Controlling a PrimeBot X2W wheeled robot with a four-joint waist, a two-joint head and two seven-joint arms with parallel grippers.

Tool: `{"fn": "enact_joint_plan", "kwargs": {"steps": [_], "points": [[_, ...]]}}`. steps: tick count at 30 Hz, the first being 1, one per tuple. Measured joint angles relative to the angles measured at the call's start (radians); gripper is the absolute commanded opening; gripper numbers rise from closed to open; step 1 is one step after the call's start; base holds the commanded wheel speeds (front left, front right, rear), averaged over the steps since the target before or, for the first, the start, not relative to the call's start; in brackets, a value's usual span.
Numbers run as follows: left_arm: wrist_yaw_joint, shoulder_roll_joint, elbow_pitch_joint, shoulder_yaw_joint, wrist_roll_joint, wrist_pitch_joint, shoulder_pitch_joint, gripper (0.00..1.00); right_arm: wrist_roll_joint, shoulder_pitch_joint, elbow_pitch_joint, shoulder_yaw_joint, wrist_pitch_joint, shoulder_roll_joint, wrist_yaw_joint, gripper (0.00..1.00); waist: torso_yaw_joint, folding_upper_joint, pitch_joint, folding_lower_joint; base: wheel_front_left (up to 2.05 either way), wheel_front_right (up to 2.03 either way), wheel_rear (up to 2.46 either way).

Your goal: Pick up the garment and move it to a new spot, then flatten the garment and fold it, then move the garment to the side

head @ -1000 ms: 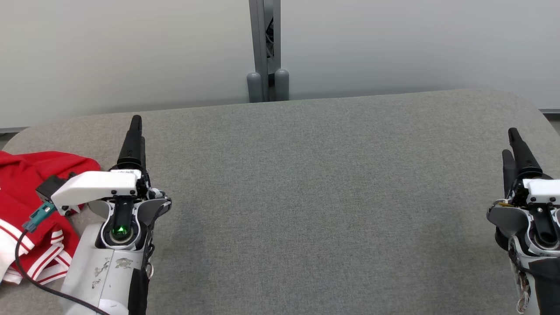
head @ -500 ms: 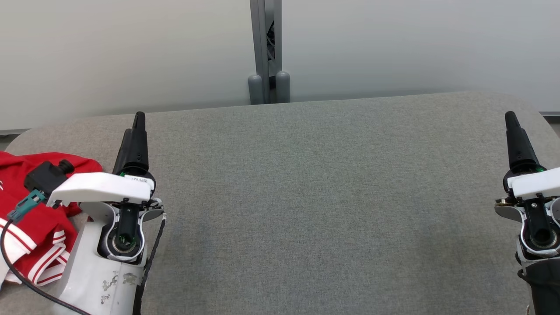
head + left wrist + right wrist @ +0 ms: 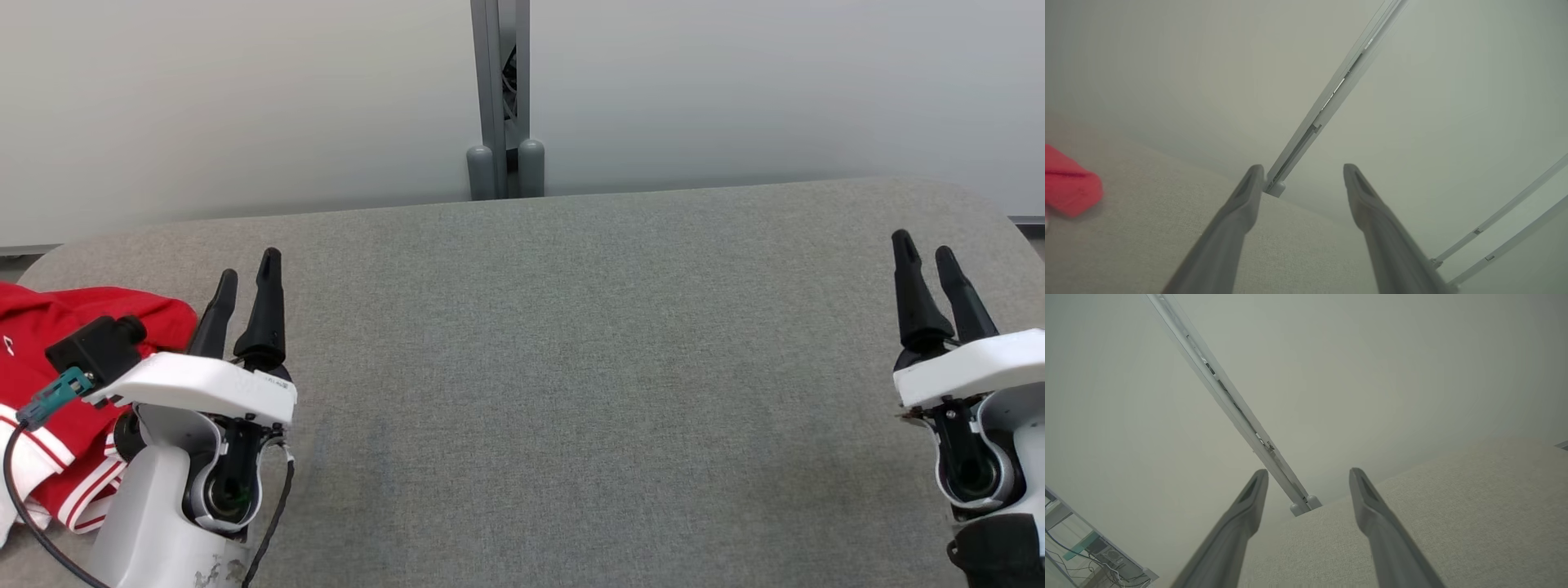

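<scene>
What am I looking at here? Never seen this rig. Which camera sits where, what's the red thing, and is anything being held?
It is a wheeled robot with two arms. The wide picture comes from a camera on its head, looking down at a grey fabric-covered table. The two pairs of long dark fingers are its left end effector and right end effector. The other two pictures come from a camera on each wrist, looking along that arm's own fingers. The crumpled red garment with white stripes lies at the table's left edge, beside the left arm; it is what the robot is meant to fold. Both end effectors are open, with nothing between their fingers.
</scene>
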Motion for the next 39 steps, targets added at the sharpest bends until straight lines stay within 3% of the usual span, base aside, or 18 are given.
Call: {"fn": "enact_joint_plan", "kwargs": {"steps": [10, 39], "points": [[0.033, 0.022, -0.068, -0.013, 0.137, 0.011, 0.073, 1.0, -0.141, 0.044, -0.022, 0.058, -0.035, -0.001, 0.0, 1.0, -0.001, 0.0, -0.008, 0.0, 0.0, 0.0, 0.0], [0.094, 0.049, -0.156, -0.055, 0.407, -0.026, 0.192, 1.0, -0.407, 0.174, -0.074, 0.076, -0.115, 0.053, 0.0, 1.0, -0.004, 0.0, -0.032, 0.0, 0.0, 0.0, 0.0]]}}
